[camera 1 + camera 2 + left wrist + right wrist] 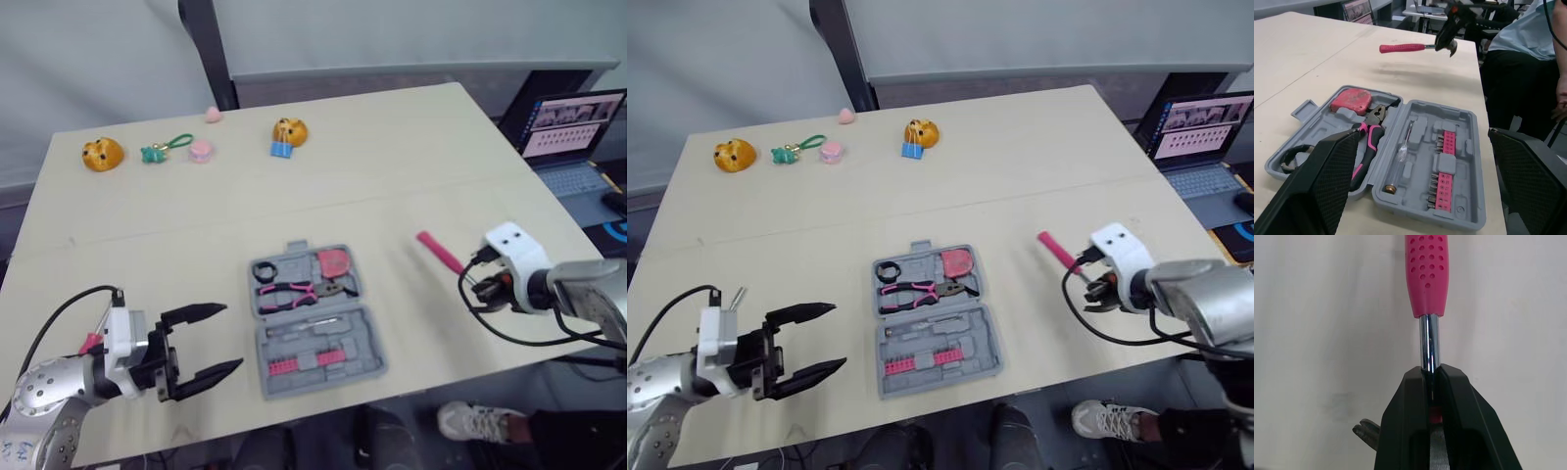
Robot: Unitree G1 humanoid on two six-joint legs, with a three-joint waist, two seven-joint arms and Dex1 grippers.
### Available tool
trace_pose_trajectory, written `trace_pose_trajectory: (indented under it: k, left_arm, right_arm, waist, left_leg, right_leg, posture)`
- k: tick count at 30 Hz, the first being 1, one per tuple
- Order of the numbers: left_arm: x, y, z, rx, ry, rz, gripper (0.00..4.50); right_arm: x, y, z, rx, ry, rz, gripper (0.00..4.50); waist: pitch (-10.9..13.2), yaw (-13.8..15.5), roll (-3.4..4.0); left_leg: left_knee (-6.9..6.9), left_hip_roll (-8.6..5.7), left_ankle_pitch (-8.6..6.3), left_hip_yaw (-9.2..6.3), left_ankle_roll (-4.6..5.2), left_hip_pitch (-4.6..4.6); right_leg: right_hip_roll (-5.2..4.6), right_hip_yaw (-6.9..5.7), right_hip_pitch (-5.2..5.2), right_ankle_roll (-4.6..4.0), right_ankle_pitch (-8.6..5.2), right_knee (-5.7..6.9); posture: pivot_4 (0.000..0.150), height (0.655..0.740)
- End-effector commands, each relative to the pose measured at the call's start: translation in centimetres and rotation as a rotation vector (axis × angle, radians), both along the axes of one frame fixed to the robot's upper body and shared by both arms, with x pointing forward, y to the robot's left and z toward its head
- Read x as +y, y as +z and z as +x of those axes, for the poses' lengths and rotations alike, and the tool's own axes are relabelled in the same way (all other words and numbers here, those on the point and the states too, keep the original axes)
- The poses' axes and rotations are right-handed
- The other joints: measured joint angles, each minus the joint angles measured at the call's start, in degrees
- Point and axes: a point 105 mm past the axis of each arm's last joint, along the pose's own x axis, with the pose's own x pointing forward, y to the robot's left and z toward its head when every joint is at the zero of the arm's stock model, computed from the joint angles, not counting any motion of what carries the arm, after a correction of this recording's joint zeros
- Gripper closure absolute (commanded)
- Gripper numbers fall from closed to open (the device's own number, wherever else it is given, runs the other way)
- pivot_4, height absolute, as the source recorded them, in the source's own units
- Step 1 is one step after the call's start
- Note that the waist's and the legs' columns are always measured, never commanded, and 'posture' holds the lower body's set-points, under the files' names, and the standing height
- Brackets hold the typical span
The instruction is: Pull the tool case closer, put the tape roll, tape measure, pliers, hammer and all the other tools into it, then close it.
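The grey tool case (294,338) is lying open on the table (392,166), near the front edge, approx. in the middle betw. the two arms. In its far half the black tape roll (265,271), the pink tape measure (336,261) and the pliers (294,292) w/ pink handles are sitting; in the near half a screwdriver (312,323) and pink bit strips (294,365) are lying. The right gripper (1431,374) is holding the hammer (439,252) a bit above the table, to the right of the case and apart from it: its fingers (1410,396) are clamped on the chrome shaft, and the pink handle is pointing away from the gripper, toward the far left. The left gripper (231,337) is hovering just left of the case, well above the table, w/ its fingers wide apart. At the far side of the table small toys are lying in a row, e.g. an orange figure (102,154) and a teal keyring (162,149). A laptop (573,137) is standing open beyond the right edge
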Motion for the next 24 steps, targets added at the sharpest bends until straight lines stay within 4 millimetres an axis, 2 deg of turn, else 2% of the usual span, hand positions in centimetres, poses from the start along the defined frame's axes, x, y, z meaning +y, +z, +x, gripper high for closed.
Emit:
trace_pose_trajectory:
  k: [1, 5, 11, 17, 24]
  left_arm:
    - [1.1, 0.3, -1.0, 0.005, -0.016, 0.021, 0.00]
    - [1.9, 0.0, -1.9, 0.035, -0.034, 0.035, 0.00]
    - [2.9, -1.0, -2.7, 0.054, -0.046, 0.081, 0.00]
    - [3.2, -1.9, -3.3, 0.077, -0.034, 0.093, 0.00]
    - [3.6, -3.0, -4.5, 0.112, -0.035, 0.110, 0.00]
  right_arm:
    - [4.0, 2.1, -1.8, 0.020, 0.263, -0.015, 4.47]
    - [7.5, 2.8, -2.6, 0.038, 0.472, -0.033, 4.47]
    - [11.7, 2.1, -4.3, 0.159, 0.776, -0.146, 4.47]
    - [13.9, 1.0, -4.8, 0.257, 0.974, -0.252, 4.47]
    - [15.8, -0.4, -4.2, 0.308, 1.048, -0.330, 4.47]
  waist:
    - [0.0, 0.0, 0.00]
    - [0.0, -0.1, -0.03]
    - [0.0, -0.1, -0.05]
    - [0.0, -0.5, -0.10]
    - [0.0, -1.5, -0.13]
  left_leg:
    - [0.00, 0.00, 0.00, 0.00, 0.00, -0.11]
    - [0.01, -0.06, 0.00, -0.03, -0.01, -0.34]
    - [0.18, -0.17, 0.00, -0.22, -0.01, -0.68]
    - [0.17, -0.18, -0.01, -0.24, -0.01, -0.69]
    - [0.20, -0.16, 0.00, -0.29, -0.01, -0.70]
  right_leg:
    - [-0.02, 0.01, -0.12, 0.00, 0.00, 0.01]
    - [0.00, -0.08, -0.32, 0.00, 0.00, -0.06]
    - [-0.02, -0.27, -0.47, 0.01, 0.01, -0.08]
    - [-0.01, -0.31, -0.46, 0.02, 0.01, -0.11]
    - [-0.04, -0.34, -0.45, 0.02, 0.01, -0.06]
  posture:
    - [0.150, 0.7155]
    - [0.150, 0.7155]
    - [0.150, 0.7155]
    - [0.150, 0.7155]
    - [0.150, 0.7155]
